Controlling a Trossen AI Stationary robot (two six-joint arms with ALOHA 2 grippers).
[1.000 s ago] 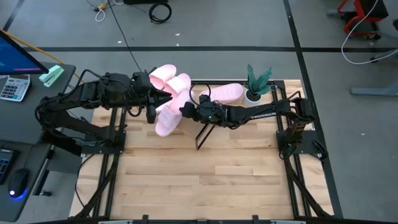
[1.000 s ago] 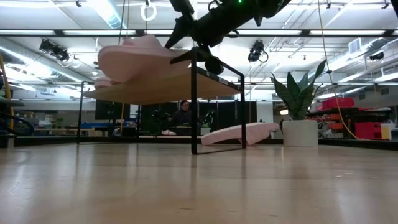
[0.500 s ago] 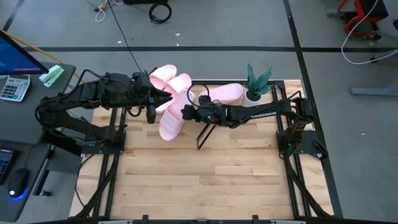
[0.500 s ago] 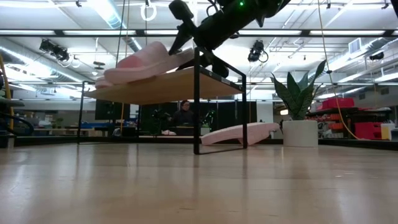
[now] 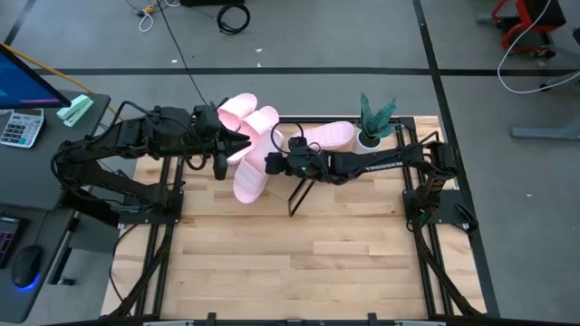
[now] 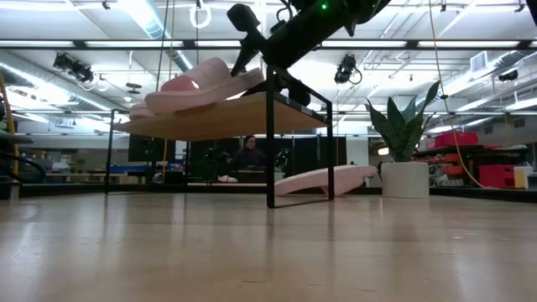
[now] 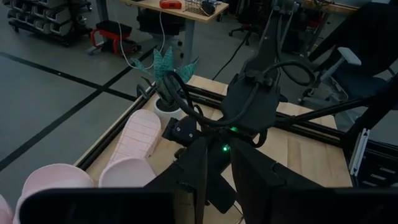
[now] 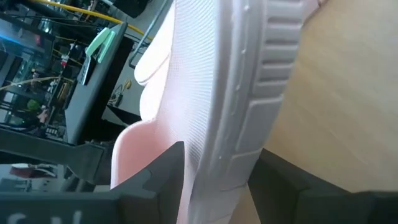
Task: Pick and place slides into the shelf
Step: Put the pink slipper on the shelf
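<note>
Of the pale pink slides, two lie side by side on the shelf, one [image 5: 237, 109] beside the other [image 5: 263, 124]. A third slide [image 5: 328, 135] lies flat on the table by the plant. My right gripper [image 5: 270, 163] reaches in from the right and is shut on the fourth slide [image 5: 246, 179], over the shelf's plank top [image 6: 226, 117]. The shelf's black wire end frame [image 5: 295, 195] stands below the right arm. My left gripper [image 5: 246, 143] hovers beside the shelved slides, fingers close together and touching nothing. My right gripper pinches the fourth slide by the side edge of its sole [image 8: 217, 124], one finger [image 8: 158, 171] on each face. It comes from the table's right, slanting down. The slide [image 6: 197, 84] is tilted, its free end low by the plank; whether it touches the plank I cannot tell.
A potted plant [image 5: 373, 122] stands near the table's far right corner, beside the loose slide. Black frame rails run along the table's left and right sides. The near half of the slatted tabletop [image 5: 299, 263] holds nothing. A person sits in the room beyond the table.
My right gripper has come down a little and tipped the held slide. A second ago the slide hung level above the plank; now its free end slopes down toward the plank top, and it has shifted slightly toward the table's right.
</note>
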